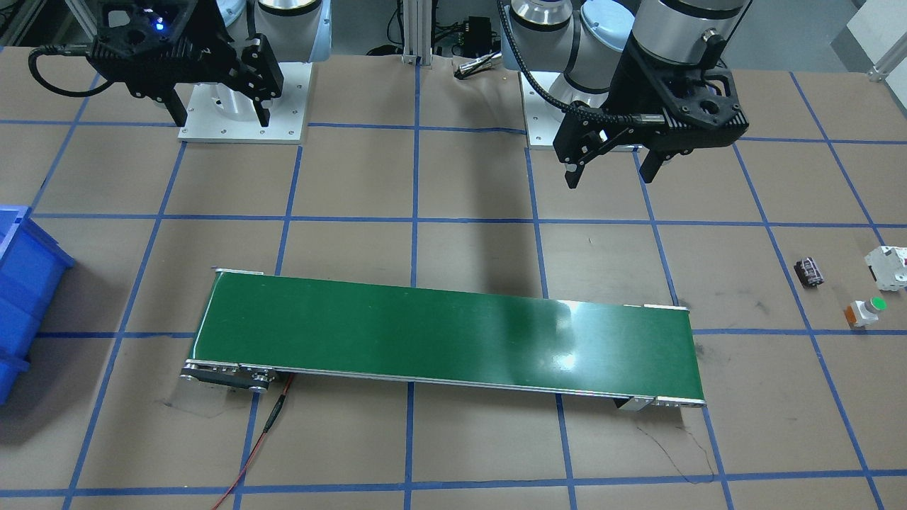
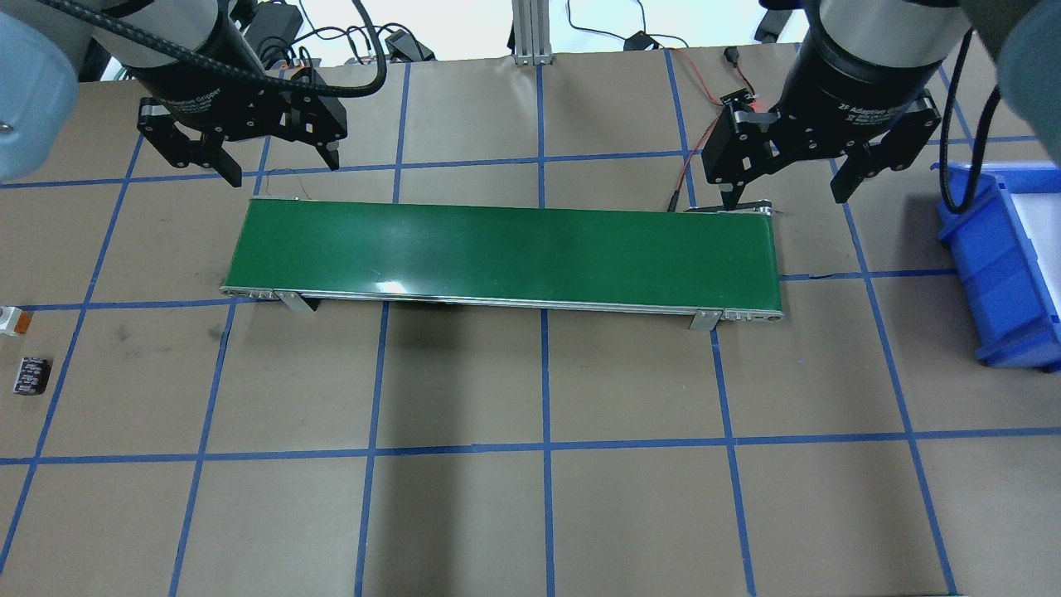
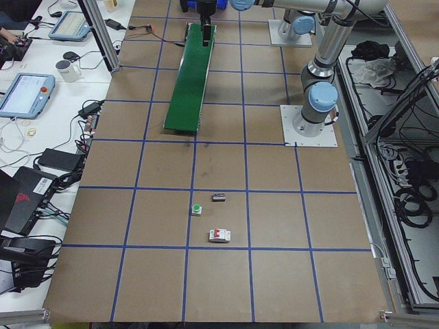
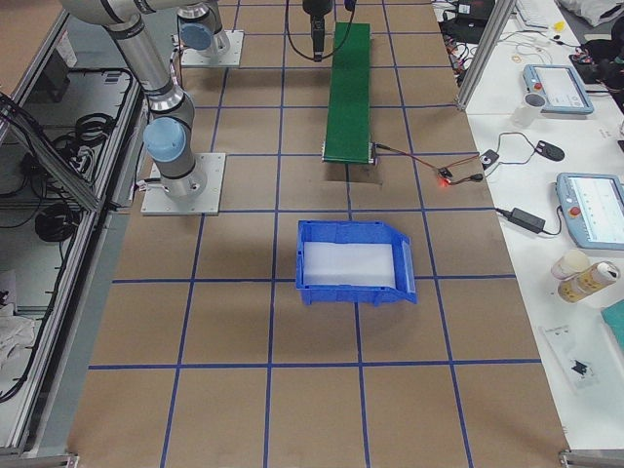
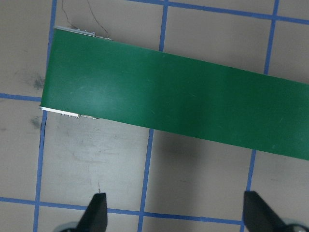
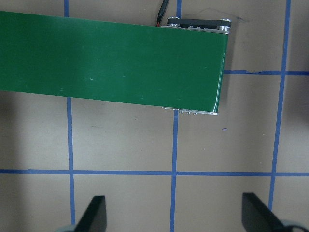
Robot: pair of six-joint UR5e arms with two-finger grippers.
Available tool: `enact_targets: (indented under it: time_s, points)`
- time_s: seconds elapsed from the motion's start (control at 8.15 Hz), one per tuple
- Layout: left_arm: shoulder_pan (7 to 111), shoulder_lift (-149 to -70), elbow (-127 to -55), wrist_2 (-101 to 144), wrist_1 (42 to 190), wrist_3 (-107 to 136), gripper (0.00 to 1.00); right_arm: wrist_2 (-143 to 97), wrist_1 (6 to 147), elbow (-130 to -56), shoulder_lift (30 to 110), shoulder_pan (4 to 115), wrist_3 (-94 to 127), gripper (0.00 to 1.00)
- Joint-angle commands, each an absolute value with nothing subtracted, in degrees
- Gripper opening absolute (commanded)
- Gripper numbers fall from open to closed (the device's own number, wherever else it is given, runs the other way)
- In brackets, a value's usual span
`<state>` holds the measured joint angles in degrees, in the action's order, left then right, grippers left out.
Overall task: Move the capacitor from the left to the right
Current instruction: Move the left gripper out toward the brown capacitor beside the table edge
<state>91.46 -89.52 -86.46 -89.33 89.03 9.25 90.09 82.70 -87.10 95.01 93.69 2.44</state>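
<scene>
The green conveyor belt (image 1: 446, 336) is seen lying across the tabletop (image 1: 354, 177). Off its end on the robot's left, the capacitor (image 1: 810, 272) is found resting on the tabletop, near the push button (image 1: 866, 312) and the white breaker (image 1: 889, 268). Farther back, the left end effector (image 1: 609, 173) and the right end effector (image 1: 223, 117) are held aloft, fingers spread apart.
</scene>
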Motion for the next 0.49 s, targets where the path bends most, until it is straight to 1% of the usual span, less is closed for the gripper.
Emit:
enact_targets:
  time_s: [0.0, 0.37]
  points:
    - [91.4, -89.7, -86.7, -89.5, 89.2, 9.8, 1.00, 90.1, 82.7, -87.1, 95.0, 93.7, 2.5, 1.00]
    - [89.3, -91.8, -85.9, -89.6, 88.3, 8.4, 1.00, 90.1, 82.7, -87.1, 95.0, 93.7, 2.5, 1.00]
